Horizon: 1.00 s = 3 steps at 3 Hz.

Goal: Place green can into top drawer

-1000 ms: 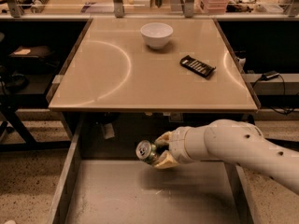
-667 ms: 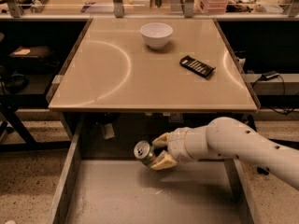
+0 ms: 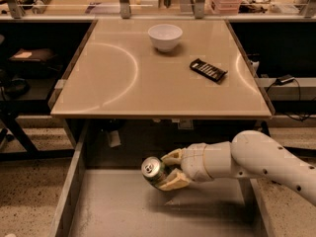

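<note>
My gripper (image 3: pixel 165 172) reaches in from the right over the open top drawer (image 3: pixel 68 197). Its two tan fingers (image 3: pixel 173 157) are clamped above and below the green can (image 3: pixel 153 170). The can lies tilted on its side in that grip, with its silver top and pull tab turned toward the camera and to the left. It sits inside the drawer's outline, close to the back edge and about midway between the left and right walls. A shadow falls on the grey drawer bottom below it. I cannot tell from this view whether the can touches the bottom or is held just above it. The white arm (image 3: pixel 261 163) crosses the drawer's right wall on its way in.

Above, the beige table (image 3: pixel 123 83) overhangs the back of the drawer. A white bowl (image 3: pixel 165 36) stands upright near the middle of the table's far edge, and the part of its inside that I can see is plain white. A flat black object (image 3: pixel 208 70) lies at an angle toward the right edge, well apart from the bowl. I cannot make out what the object is.
</note>
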Available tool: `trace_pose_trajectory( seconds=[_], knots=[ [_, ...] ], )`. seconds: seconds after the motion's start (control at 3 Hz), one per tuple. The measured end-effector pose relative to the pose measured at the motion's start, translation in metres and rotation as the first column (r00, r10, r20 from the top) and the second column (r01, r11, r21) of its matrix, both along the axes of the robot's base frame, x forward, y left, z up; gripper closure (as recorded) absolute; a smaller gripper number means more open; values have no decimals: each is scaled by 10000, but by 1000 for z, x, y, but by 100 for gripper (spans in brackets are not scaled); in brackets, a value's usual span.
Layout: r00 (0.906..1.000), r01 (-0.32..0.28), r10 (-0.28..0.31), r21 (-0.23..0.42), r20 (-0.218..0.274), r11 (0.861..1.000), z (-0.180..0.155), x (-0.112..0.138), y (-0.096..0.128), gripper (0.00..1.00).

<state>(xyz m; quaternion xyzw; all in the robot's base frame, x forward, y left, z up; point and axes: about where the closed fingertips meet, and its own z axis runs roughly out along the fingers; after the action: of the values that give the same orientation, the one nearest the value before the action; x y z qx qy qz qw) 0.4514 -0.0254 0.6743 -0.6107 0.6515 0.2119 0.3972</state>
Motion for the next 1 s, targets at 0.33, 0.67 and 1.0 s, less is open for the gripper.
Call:
trace_pose_trajectory(
  seconds=[0.33, 0.67, 1.0],
  knots=[
    [10000, 1, -1, 5, -13, 10000, -1, -2, -1, 100],
    [9993, 218, -217, 9, -300, 9998, -12, 4, -6, 100],
    [9962, 407, -389, 220, -773, 9989, -28, 11, -10, 100]
  ],
)
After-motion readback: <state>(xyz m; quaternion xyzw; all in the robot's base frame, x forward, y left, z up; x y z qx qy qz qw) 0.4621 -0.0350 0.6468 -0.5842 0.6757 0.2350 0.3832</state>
